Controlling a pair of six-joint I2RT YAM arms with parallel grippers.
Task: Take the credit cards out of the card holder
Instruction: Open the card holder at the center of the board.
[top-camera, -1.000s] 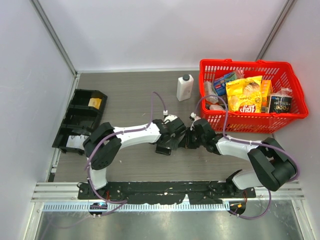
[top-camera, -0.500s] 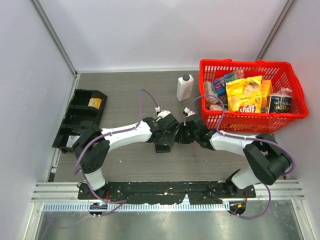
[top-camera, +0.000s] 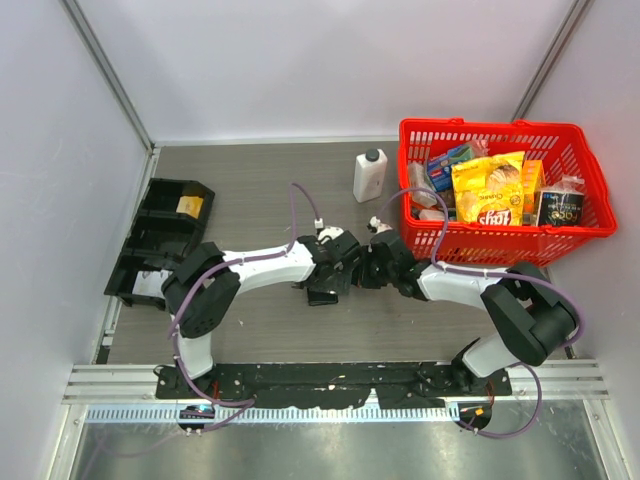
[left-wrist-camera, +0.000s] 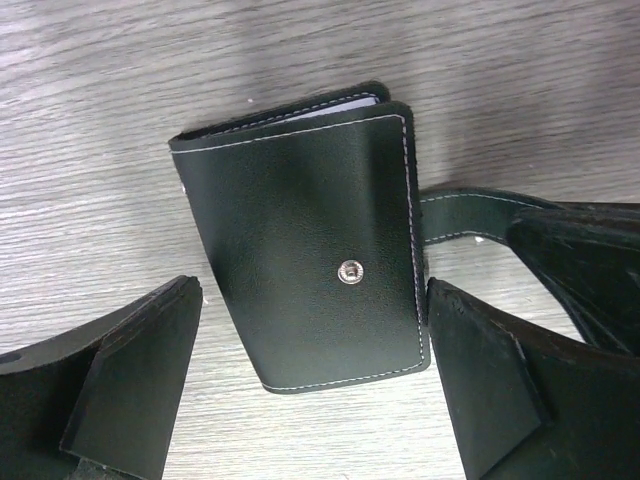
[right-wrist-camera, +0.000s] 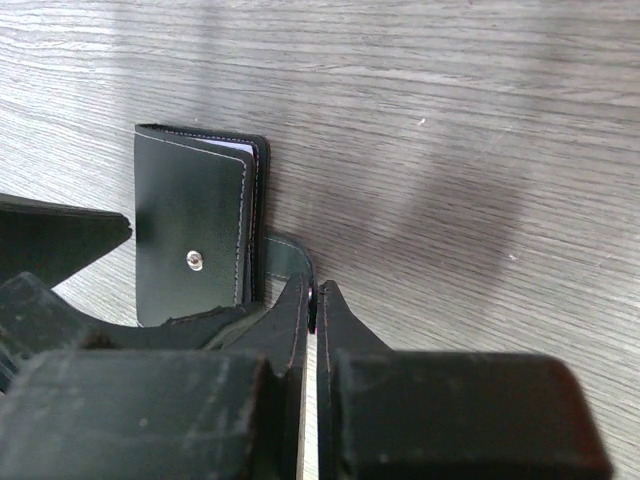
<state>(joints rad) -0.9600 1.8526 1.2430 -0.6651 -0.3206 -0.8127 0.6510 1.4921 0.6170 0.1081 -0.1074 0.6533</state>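
You have the card holder (left-wrist-camera: 300, 240) lying shut on the table (left-wrist-camera: 90, 110), stud side up, just off the near left corner of the red basket (top-camera: 470, 250). Only a pale sliver of the credit cards (left-wrist-camera: 345, 101) shows between its covers. Your left gripper (left-wrist-camera: 312, 288) has its fingers spread, one on each side of the holder, touching neither edge. Your right gripper (right-wrist-camera: 312, 292) has its fingers pressed together on the holder's snap tab (right-wrist-camera: 290, 250). The basket holds a yellow snack bag (top-camera: 487, 190), a blue packet (top-camera: 447, 163) and a dark packet (top-camera: 560, 206). Just left of the basket stands a white bottle (top-camera: 369, 176). Well to its left, the black tray (top-camera: 150, 245) has a yellow item (top-camera: 190, 206) in a far compartment.
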